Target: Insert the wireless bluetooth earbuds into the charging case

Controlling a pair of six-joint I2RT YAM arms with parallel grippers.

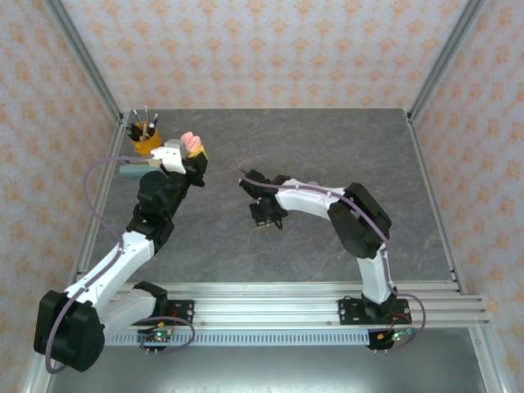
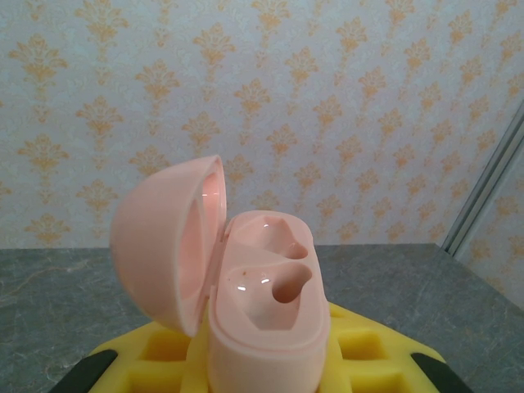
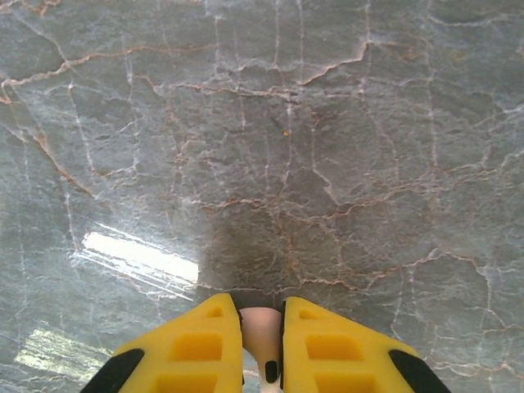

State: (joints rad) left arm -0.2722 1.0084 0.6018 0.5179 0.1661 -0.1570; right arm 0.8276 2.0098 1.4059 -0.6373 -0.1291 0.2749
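The grey marbled table (image 1: 327,155) is carrying both arms at its near edge; the left arm (image 1: 123,254) is reaching toward the far left corner, and the right arm (image 1: 352,221) is bending in toward the middle of the table; a yellow cup of pens (image 1: 144,141) is standing at the far left, just beside the left gripper (image 1: 193,157); that gripper's yellow fingers (image 2: 368,352) are clamping the pale pink charging case (image 2: 262,311) from both sides, holding it off the table; the case is sitting open, its domed lid (image 2: 160,246) swinging out to the left in the left wrist view, and its two glossy wells are lying empty; the right gripper (image 3: 260,315) is hovering above bare table near the centre, well apart from the case; its yellow fingers (image 3: 201,348) are pinching a tiny pale pink earbud (image 3: 259,332) between them, only a sliver of it with a dark spot showing in the narrow gap.
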